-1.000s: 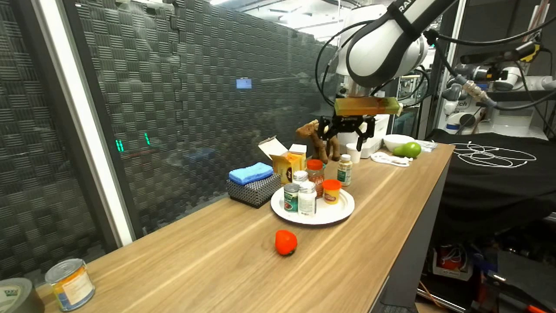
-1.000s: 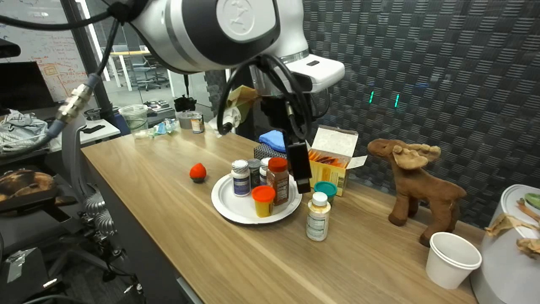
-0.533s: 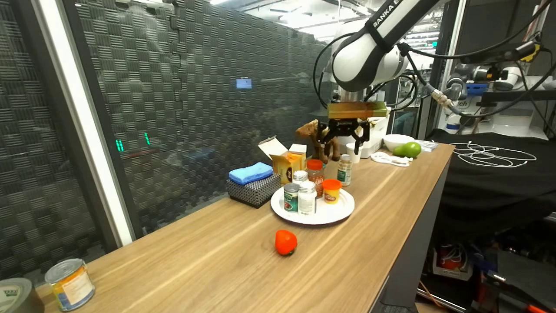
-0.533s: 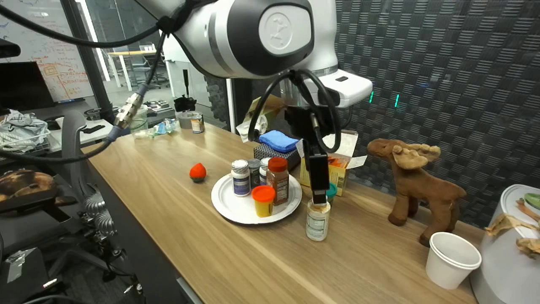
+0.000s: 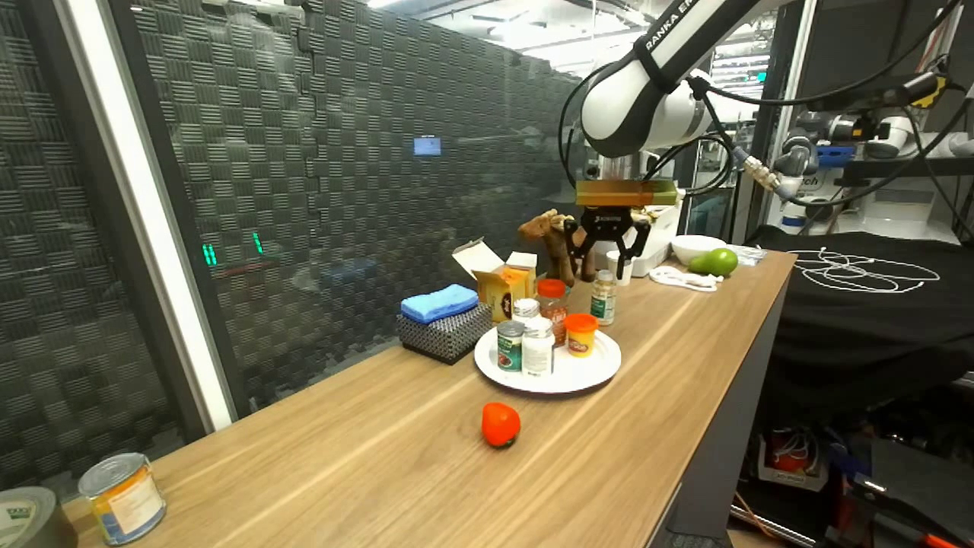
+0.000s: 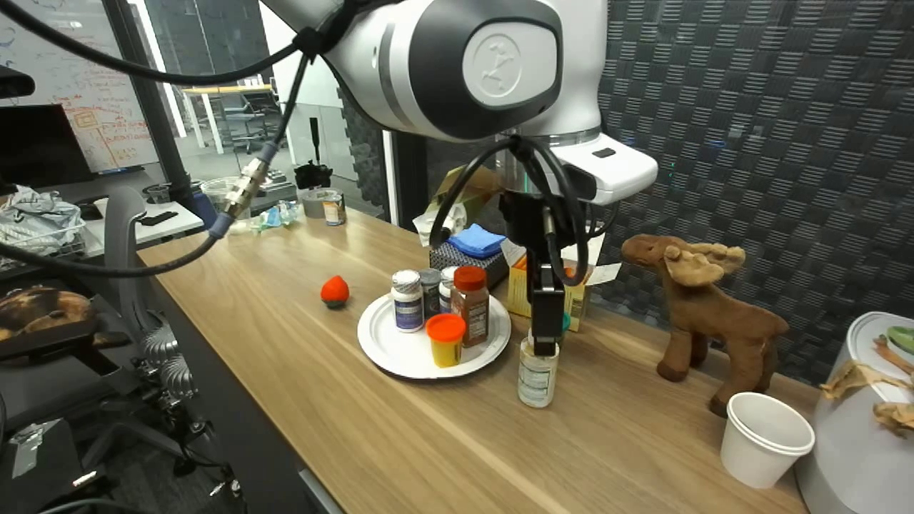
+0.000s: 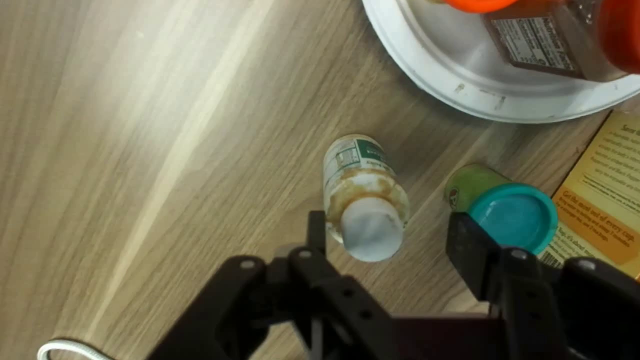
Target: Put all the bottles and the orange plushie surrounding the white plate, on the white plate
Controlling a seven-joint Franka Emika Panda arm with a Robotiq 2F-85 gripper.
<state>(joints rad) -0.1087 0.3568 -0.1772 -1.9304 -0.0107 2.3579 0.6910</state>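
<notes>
White-capped bottle (image 7: pixel 367 195) to watch, upright on the worktop (image 6: pixel 378 428) just beside the white plate (image 6: pixel 389 343) and ungripped between the spread jaws of the pincer (image 7: pixel 387 227), with a risk of tipping or skidding toward the teal-lidded tub (image 7: pixel 512 217) if shoved first by the nearer jaw.

White-capped bottle (image 6: pixel 537 382) upright beside plate (image 6: pixel 401 350)
</notes>
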